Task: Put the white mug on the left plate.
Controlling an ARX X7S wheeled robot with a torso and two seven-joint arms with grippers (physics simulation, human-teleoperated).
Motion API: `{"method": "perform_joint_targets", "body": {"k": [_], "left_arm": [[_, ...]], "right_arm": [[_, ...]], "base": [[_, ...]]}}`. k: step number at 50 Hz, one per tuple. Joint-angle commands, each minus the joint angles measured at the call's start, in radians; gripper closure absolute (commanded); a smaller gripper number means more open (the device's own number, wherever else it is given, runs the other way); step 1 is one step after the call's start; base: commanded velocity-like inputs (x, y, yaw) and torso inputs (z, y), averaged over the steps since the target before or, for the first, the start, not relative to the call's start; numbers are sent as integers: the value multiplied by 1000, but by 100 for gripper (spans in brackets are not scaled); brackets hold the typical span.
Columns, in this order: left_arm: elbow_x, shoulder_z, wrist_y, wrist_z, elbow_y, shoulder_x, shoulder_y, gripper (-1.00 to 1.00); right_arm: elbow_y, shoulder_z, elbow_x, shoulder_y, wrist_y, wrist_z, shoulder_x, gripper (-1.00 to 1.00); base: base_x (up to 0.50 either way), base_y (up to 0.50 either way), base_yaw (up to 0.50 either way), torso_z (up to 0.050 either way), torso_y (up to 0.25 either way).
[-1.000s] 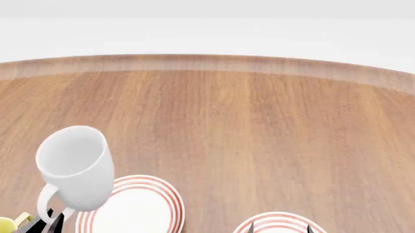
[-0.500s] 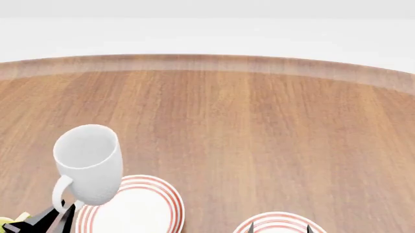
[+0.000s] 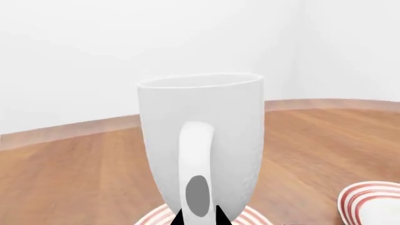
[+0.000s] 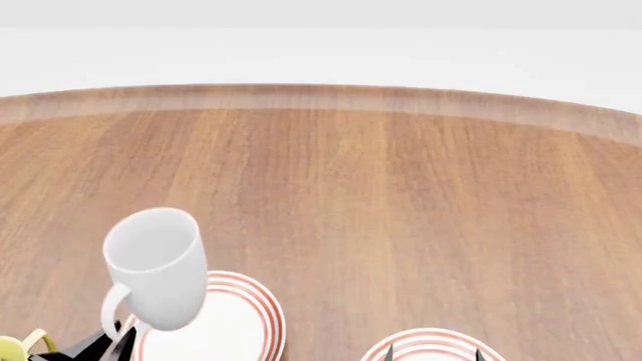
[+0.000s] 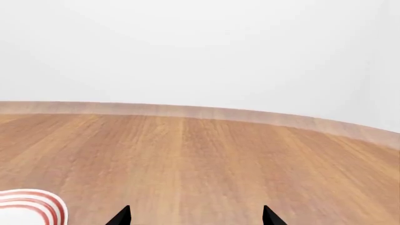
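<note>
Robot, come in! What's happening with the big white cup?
Left end effector shut on white mug handle. Mug above left plate. Right end effector open, empty.

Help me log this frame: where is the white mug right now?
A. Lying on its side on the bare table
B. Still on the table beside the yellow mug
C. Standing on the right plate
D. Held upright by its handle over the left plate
D: the left gripper pinches the handle of the upright white mug, over the left plate.
</note>
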Motion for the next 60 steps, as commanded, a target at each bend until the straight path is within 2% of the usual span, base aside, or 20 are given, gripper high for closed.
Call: {"method": "perform_joint_targets", "body": {"k": [1, 8, 13, 27, 48, 60], "left_arm": [[-58, -9, 64, 75, -94, 41, -24, 100], [-71, -22, 132, 119, -172, 62, -46, 100], [-85, -33, 184, 167, -294, 91, -89, 100], [-70, -78, 438, 298, -836, 203, -305, 100], [172, -283, 385, 331, -848, 238, -305, 100], [316, -406, 360, 307, -848, 250, -306, 100]], "right_arm": [[-3, -3, 3, 1, 2, 3, 3, -100], [-1, -6, 3, 2, 1, 4, 4, -100], [2, -10, 2, 4, 2, 5, 3, -100], [3, -12, 4, 3, -2, 10, 6, -100], [6, -16, 10, 6, -5, 13, 10, -100], [5, -20, 9, 7, -4, 17, 11, -100]], "base": [[0, 0, 0, 0, 0], [0, 0, 0, 0, 0], [0, 0, 0, 0, 0], [0, 0, 0, 0, 1], [0, 0, 0, 0, 0], [0, 0, 0, 0, 1]]}}
